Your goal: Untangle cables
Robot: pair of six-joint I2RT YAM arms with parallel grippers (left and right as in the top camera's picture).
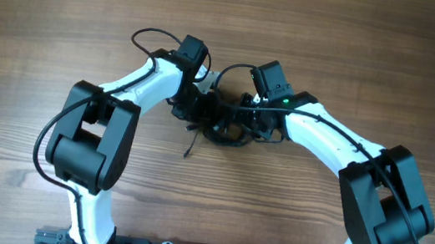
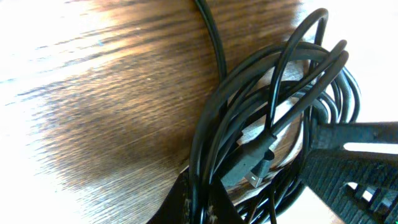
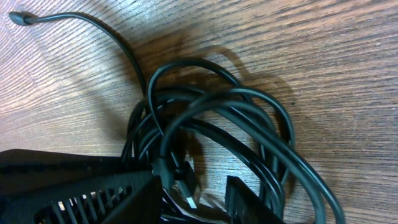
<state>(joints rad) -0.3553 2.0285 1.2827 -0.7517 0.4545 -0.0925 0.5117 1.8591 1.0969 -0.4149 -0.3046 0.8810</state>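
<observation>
The cables point(image 1: 223, 127) lie as one tangled black coil on the wooden table between my two arms. In the left wrist view the coil point(image 2: 273, 93) loops over itself, with a silver-tipped USB plug point(image 2: 254, 167) in the middle. My left gripper point(image 1: 194, 109) is shut on several strands at the coil's left side point(image 2: 200, 202). My right gripper point(image 1: 248, 119) is at the coil's right side. Its fingers point(image 3: 196, 199) are apart, with the plug point(image 3: 185, 182) and some strands between them. One loose cable end point(image 3: 18, 17) trails away.
The wooden table point(image 1: 46, 15) surrounds the coil on all sides. A short cable tail point(image 1: 190, 148) sticks out toward the front. Each arm's thicker black wire point(image 1: 148, 39) arcs above its wrist. The other gripper's ribbed finger point(image 2: 354, 168) crowds the coil.
</observation>
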